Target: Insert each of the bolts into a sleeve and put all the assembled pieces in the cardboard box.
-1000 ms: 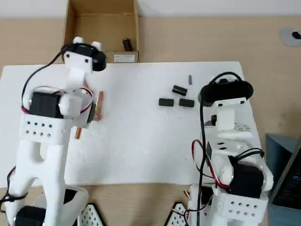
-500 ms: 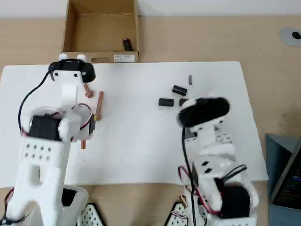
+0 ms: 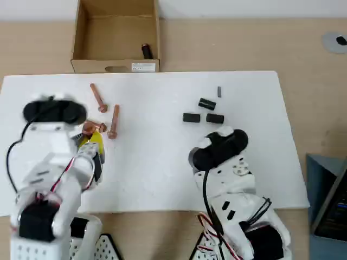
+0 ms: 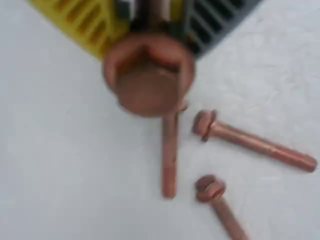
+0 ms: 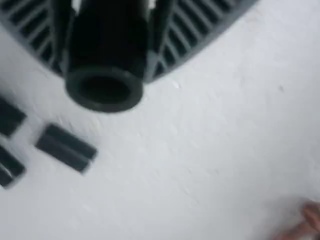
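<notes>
White-shelled, both arms have drawn back toward the near edge. Half a second ago the left arm [image 3: 51,162] stretched almost to the box [image 3: 77,38]. Now its wrist sits over the left middle of the sheet [image 3: 162,173]. The far bolt [image 3: 97,97] it partly covered lies in full view, and the held bolt's shaft, seen at near left before, has gone under the arm. The right arm [image 3: 233,189] has swung left and nearer, uncovering the right sleeve [image 3: 214,118].

The left hand [image 4: 150,17] is clamped on the shaft of the held bolt [image 4: 148,75], head toward its camera. The right hand [image 5: 107,30] grips the held sleeve [image 5: 105,75], its open bore facing the camera.

The sheet is white foam on a tan wooden bench [image 3: 227,43]. A grey disc [image 3: 335,41] lies at far right, and a dark device [image 3: 328,200] stands at the right edge.

A loose bolt [image 3: 114,122] lies just right of the left hand, with the far bolt just beyond it. Three sleeves [image 3: 191,117] lie close together ahead of the right arm, with a thin dark pin [image 3: 219,92] just beyond them. The box stands past the sheet's far-left edge, with one assembled piece [image 3: 146,51] in its near right corner.
</notes>
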